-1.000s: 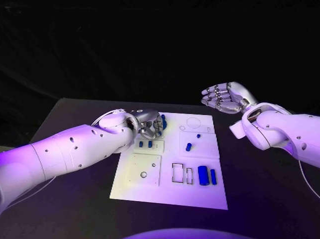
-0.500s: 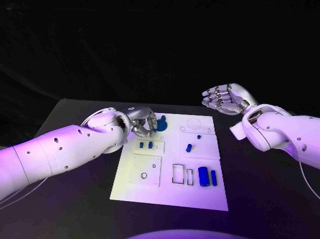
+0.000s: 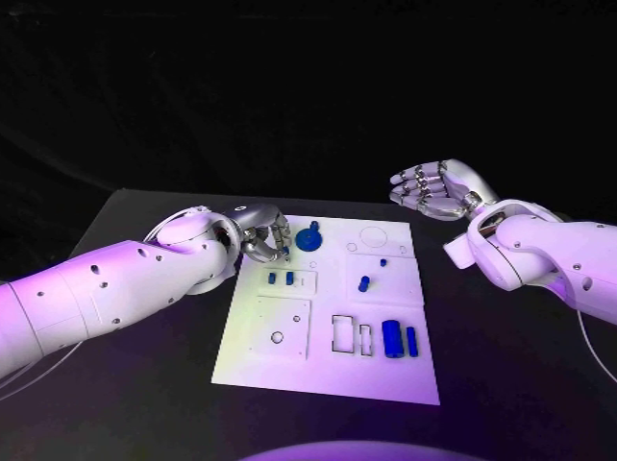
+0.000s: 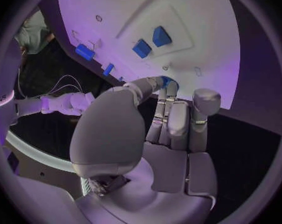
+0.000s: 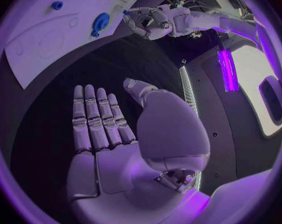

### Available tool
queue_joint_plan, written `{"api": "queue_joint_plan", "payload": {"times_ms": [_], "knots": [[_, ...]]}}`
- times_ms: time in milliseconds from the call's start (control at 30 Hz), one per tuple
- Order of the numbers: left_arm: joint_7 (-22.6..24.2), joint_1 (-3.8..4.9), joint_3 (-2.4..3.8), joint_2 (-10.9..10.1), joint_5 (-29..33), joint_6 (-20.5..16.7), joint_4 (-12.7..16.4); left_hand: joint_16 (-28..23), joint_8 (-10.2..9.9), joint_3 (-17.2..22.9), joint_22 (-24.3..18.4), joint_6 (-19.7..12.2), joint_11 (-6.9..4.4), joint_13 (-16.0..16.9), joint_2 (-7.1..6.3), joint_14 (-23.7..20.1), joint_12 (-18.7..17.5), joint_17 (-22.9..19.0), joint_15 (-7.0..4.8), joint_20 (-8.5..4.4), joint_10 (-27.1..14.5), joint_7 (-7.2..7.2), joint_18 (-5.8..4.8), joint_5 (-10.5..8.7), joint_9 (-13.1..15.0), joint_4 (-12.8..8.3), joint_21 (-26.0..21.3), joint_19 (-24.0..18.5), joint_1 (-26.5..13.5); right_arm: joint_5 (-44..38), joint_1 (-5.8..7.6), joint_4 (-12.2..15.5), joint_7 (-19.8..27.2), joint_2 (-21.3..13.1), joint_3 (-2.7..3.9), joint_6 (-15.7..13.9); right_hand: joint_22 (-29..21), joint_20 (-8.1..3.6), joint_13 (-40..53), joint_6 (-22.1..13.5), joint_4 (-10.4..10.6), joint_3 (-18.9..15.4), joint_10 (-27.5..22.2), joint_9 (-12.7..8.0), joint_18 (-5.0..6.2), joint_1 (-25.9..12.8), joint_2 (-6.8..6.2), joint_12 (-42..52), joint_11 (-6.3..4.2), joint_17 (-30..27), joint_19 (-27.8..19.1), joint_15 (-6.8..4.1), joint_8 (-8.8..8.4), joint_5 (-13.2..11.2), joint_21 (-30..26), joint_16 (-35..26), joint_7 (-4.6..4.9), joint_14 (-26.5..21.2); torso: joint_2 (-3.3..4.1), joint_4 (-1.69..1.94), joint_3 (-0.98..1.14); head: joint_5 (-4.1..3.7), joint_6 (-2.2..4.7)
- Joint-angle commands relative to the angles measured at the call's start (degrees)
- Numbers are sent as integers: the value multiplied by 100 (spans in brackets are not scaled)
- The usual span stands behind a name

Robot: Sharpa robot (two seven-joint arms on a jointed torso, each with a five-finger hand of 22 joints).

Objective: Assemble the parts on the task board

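In the head view the white task board [image 3: 330, 317] lies in the middle of the black table [image 3: 516, 365], and the left hand [image 3: 263, 233] sits at the board's 11 o'clock corner with its fingers curled in; whether they pinch anything cannot be told from here. Just beside that hand, toward 3 o'clock, a round blue part [image 3: 310, 237] stands on the board. Two small blue parts [image 3: 281, 279] sit side by side below it, another small blue piece [image 3: 364, 283] lies near the board's middle, and two long blue parts [image 3: 400, 341] lie at about 5 o'clock. The right hand [image 3: 436, 189] hangs in the air off the board's 1 o'clock corner, well apart from it, fingers loosely bent and holding nothing. In the left wrist view the left hand [image 4: 156, 134] reaches over the board's edge [image 4: 203, 45], its fingertips [image 4: 167, 82] drawn close beside a bit of blue; contact cannot be told. In the right wrist view the right hand [image 5: 110, 129] lies flat, fingers straight, side by side, empty, with the round blue part [image 5: 100, 22] and the left hand [image 5: 150, 22] beyond it.
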Motion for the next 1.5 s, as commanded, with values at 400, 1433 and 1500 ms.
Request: {"api": "queue_joint_plan", "payload": {"times_ms": [400, 1433, 1500], "knots": [[-51, -7, 3, 33, 86, 185, -46, 11, -28, 2, 4, 57, -13, -9, -15, 28, -24, -12, 8, 3, 41, 6, -49, -11, -5, -18, 35, 35, -70, -7, -4, 6, 60, 7, 1, 32, -5, 19, -6, 18, -2, -32, 9, -8, 15, -34, 4, -27, 36, -4, -14, 15, -33, 28, -34, -27, 373, 15, -5, -4, 7, 30, -13], [-93, -45, 0, 100, 103, 364, -95, -6, -37, 6, 25, 72, -16, -14, -8, 18, -44, -62, 8, 0, 63, 3, -51, -12, -9, -17, 48, 41, -75, -6, -10, 0, 71, 16, 1, 27, -5, 19, -6, 18, -2, -32, 9, -8, 15, -34, 4, -27, 36, -4, -14, 15, -33, 28, -34, -27, 373, 15, 0, -8, 6, 36, -43], [-96, -45, -1, 103, 105, 375, -97, -5, -38, 5, 41, 72, -16, -15, -8, 19, -45, -60, 7, 0, 64, 3, -54, -12, -9, -17, 57, 46, -76, -6, -11, 1, 73, 17, 1, 25, -5, 19, -6, 18, -2, -32, 9, -8, 15, -34, 4, -27, 36, -4, -14, 15, -33, 28, -34, -27, 373, 15, 2, -7, 5, 33, -42]]}}
